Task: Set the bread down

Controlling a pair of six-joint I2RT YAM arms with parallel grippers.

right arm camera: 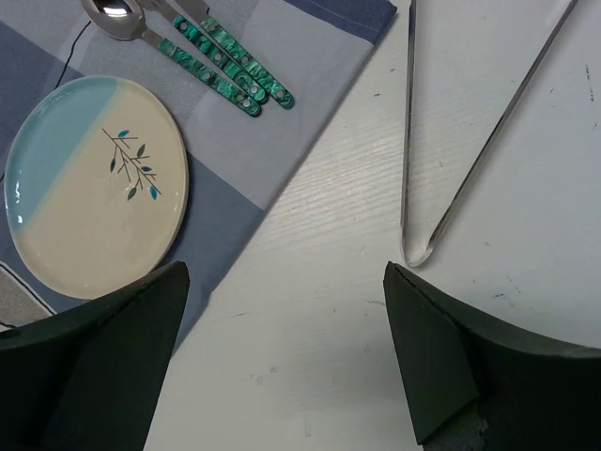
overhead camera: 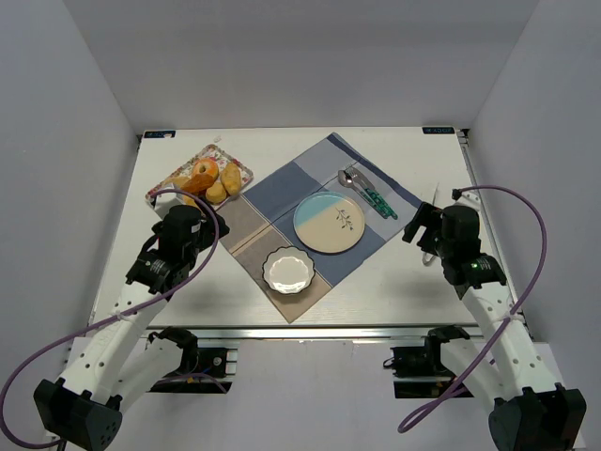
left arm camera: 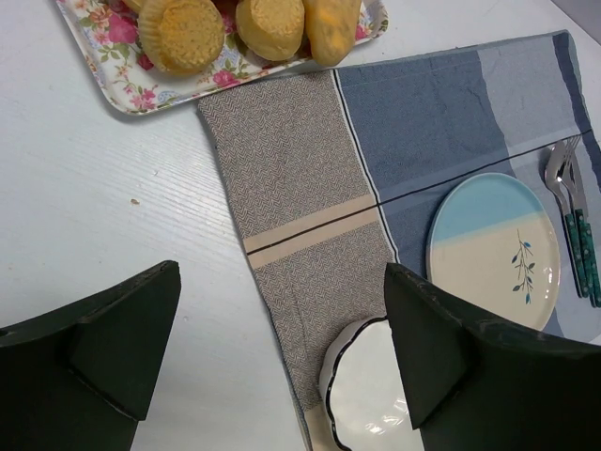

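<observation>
Left wrist view shows the left gripper (left arm camera: 282, 352) spread wide and empty; the right gripper (right arm camera: 282, 362) is too. Far ahead, the bread (left arm camera: 272, 23) sits on the flowery tray (left arm camera: 113, 89). It looks soft and light, so pinch its middle gently.

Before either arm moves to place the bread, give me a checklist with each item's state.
1. Open, empty left gripper: ok.
2. Open, empty right gripper: ok.
3. Uncovered bread on the floral tray: ok.
4. Bare plate: ok.
5. In hand, if wanted, the clear tongs: not ok; they lie on the table ahead of the right gripper.
6. Over the bread, the left gripper: not ok; the tray lies ahead of it.
</observation>
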